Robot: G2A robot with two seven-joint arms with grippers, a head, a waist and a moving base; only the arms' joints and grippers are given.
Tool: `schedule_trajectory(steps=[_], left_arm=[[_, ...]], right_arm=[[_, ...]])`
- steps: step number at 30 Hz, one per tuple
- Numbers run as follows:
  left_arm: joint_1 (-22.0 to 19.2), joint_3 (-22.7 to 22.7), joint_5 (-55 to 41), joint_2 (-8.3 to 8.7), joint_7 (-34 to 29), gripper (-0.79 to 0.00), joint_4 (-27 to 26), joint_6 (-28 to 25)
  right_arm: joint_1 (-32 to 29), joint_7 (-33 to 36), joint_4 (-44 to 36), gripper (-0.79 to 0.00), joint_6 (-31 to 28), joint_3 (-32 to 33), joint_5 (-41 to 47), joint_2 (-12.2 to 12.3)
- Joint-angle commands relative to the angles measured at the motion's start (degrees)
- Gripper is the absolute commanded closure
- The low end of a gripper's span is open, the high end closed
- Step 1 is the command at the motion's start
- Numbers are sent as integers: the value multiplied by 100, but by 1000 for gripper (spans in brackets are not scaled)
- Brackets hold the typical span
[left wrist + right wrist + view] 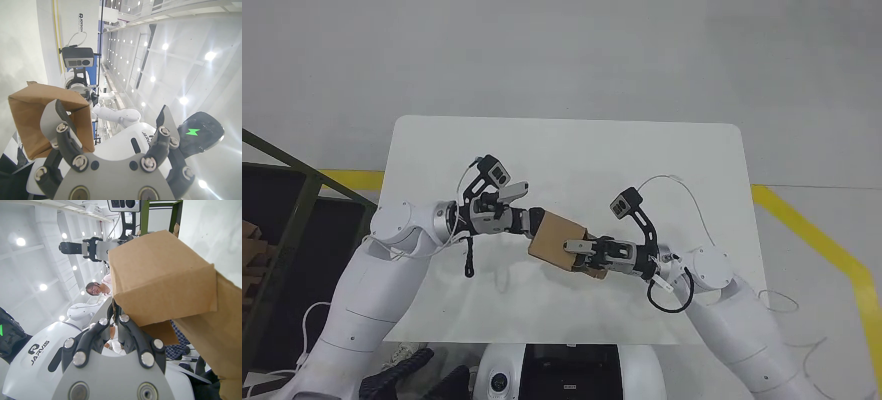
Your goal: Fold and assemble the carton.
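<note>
Mid-frame over the surface (pixel 672 170), right end effector (pixel 114 313) clamps the carton (pixel 554 238); left end effector (pixel 110 106), spread wide, should press it square.

Logo with lettering, on white wall panel (pixel 72 17)

White table (pixel 642 150) (rounded corners); carton (pixel 558 240) held above its middle
</note>
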Motion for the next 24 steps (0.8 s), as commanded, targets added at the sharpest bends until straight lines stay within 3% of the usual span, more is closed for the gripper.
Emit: schedule_trajectory(steps=[1,14,24], left_arm=[[-16,5,-12,-3,-1,-785,7,-4],[-89,72,-97,-23,-64,-785,95,-17],[75,-420,-9,54,-43,-785,105,-18]], right_arm=[[0,1,-4,0,13,2,-6,1],[51,47,59,0,73,-33,32,-9],[170,732,350,0,82,117,166,40]])
